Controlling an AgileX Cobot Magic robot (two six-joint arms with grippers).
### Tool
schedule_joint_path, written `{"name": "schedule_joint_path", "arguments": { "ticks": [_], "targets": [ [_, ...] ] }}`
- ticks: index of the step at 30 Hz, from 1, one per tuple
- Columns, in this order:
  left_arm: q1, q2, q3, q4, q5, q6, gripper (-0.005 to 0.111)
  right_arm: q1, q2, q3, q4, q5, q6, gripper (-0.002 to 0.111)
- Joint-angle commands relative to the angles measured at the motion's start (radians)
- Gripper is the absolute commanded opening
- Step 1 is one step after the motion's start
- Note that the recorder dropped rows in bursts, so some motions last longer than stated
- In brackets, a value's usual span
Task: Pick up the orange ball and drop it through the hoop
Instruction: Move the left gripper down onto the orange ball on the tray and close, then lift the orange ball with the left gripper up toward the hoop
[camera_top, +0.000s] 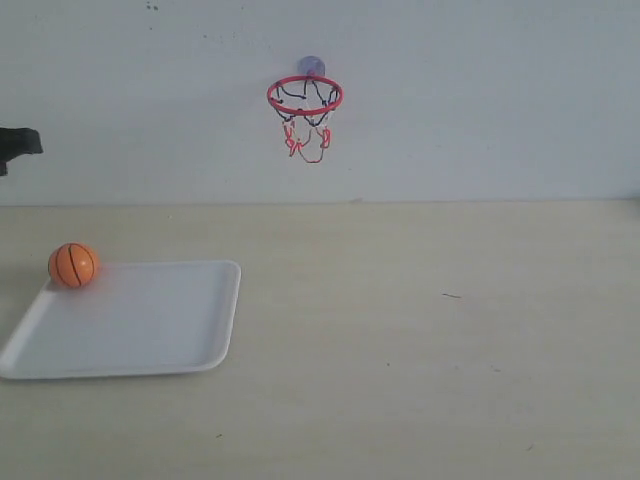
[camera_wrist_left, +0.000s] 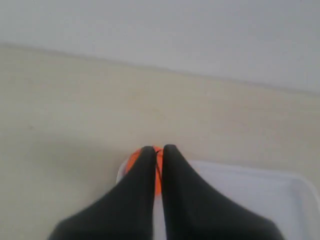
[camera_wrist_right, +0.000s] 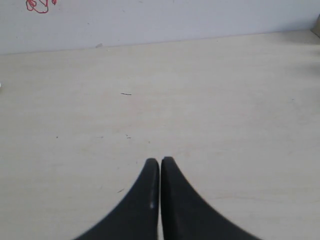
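Observation:
The orange ball (camera_top: 72, 265) rests in the far left corner of the white tray (camera_top: 150, 320). In the left wrist view it shows as an orange patch (camera_wrist_left: 131, 162) just beyond the tips of my left gripper (camera_wrist_left: 158, 149), whose fingers are shut with only a thin slit between them and hold nothing. The hoop (camera_top: 305, 110) hangs on the back wall by its suction cup, with the net dangling below the red ring. Over bare table, my right gripper (camera_wrist_right: 160, 161) is shut and empty. A bit of the hoop's net (camera_wrist_right: 39, 6) shows at the edge of the right wrist view.
A black part of the left arm (camera_top: 15, 145) pokes in at the left edge of the exterior view, above the ball. The pale wooden table (camera_top: 430, 330) stretches right of the tray to the white wall (camera_top: 500, 100).

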Motion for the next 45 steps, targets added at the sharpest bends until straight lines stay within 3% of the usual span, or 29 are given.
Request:
{"name": "schedule_joint_path", "arguments": {
  "ticks": [1, 5, 8, 14, 16, 27, 37, 45],
  "targets": [
    [0.028, 0.283, -0.431, 0.011, 0.529, 0.111, 0.004, 0.0, -0.005, -0.001, -0.007, -0.005, 0.002, 0.0],
    [0.026, 0.44, -0.682, 0.033, 0.709, 0.133, 0.005, 0.0, -0.005, -0.001, -0.007, -0.005, 0.002, 0.0],
    [0.022, 0.512, -0.779, 0.026, 0.747, 0.137, 0.019, 0.0, -0.005, -0.001, -0.007, -0.005, 0.002, 0.0],
    [0.013, 0.566, -0.809, 0.026, 0.763, 0.232, 0.083, 0.0, -0.005, -0.001, -0.007, -0.005, 0.002, 0.0],
    [0.011, 0.584, -0.809, 0.026, 0.763, 0.255, 0.091, 0.0, -0.005, -0.001, -0.007, -0.005, 0.002, 0.0],
    [0.011, 0.694, -0.809, -0.028, 0.844, 0.268, 0.092, 0.0, -0.005, -0.001, -0.007, -0.005, 0.002, 0.0],
    [0.011, 0.724, -0.809, -0.028, 0.748, 0.275, 0.086, 0.0, -0.005, -0.001, -0.007, -0.005, 0.002, 0.0],
    [0.011, 0.764, -0.809, -0.028, 0.756, 0.28, 0.085, 0.0, -0.005, -0.001, -0.007, -0.005, 0.002, 0.0]
  ]
}}
